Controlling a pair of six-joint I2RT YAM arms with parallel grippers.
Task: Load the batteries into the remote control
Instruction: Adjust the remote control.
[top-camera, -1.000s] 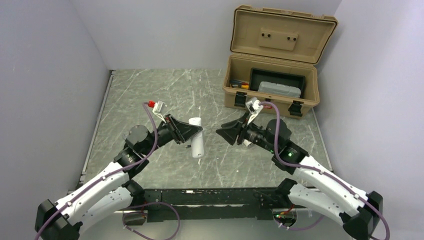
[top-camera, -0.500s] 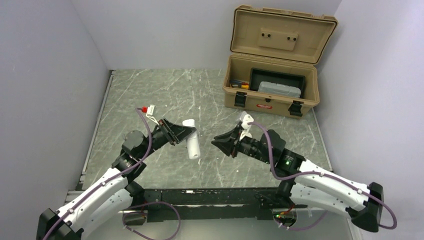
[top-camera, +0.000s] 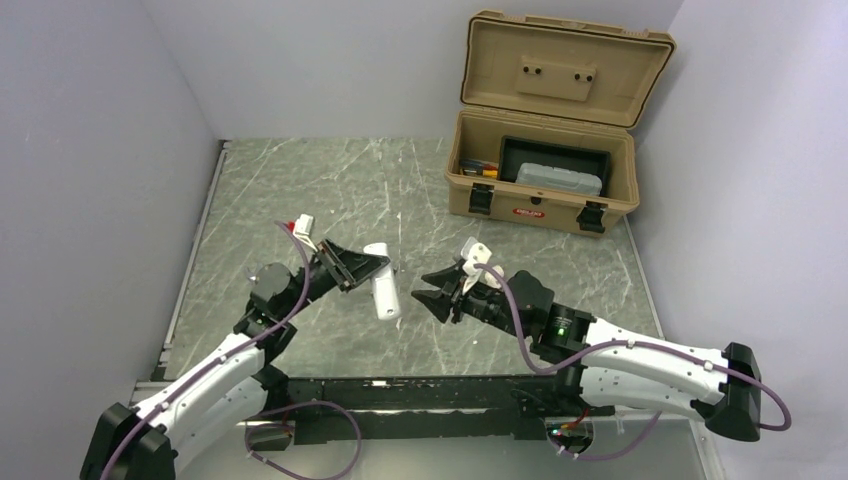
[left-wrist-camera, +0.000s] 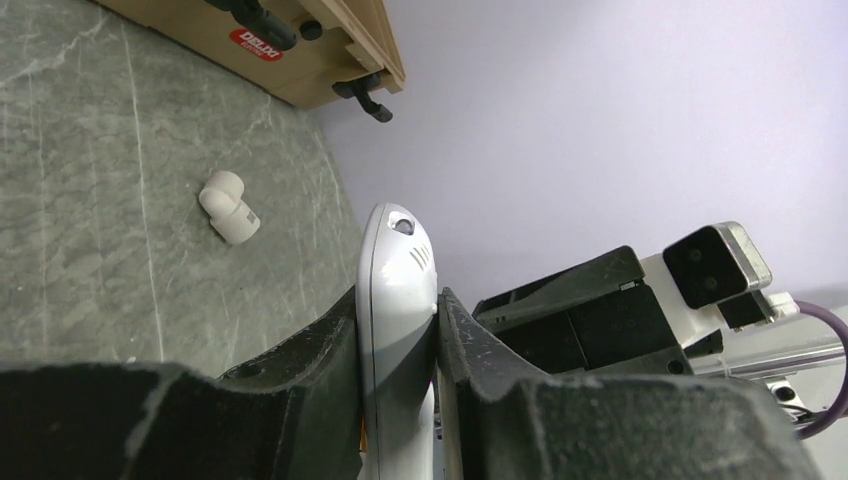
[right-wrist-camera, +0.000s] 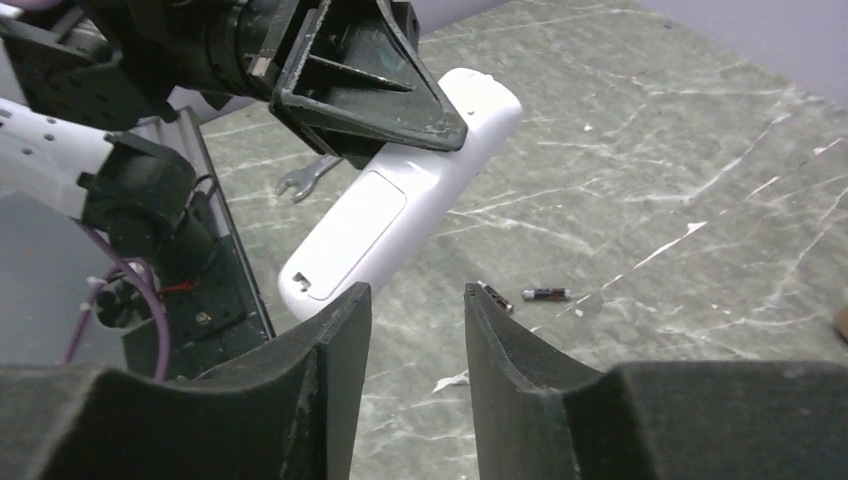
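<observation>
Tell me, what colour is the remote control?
White. The remote control shows best in the right wrist view.

Remote control (right-wrist-camera: 400, 215): button face was turned away in the right wrist view. In the left wrist view its lower part was buried between the fingers of the left gripper (left-wrist-camera: 398, 305) and cut by the bottom edge. Batteries (right-wrist-camera: 545, 294): right of the remote's lower end, one partly behind a finger of the right gripper (right-wrist-camera: 415, 300), markings too small to read. Wrench (right-wrist-camera: 305, 178): behind the remote, handle hidden by the left gripper. Tan case (left-wrist-camera: 300, 60): beyond the remote, cut by the top edge.
</observation>
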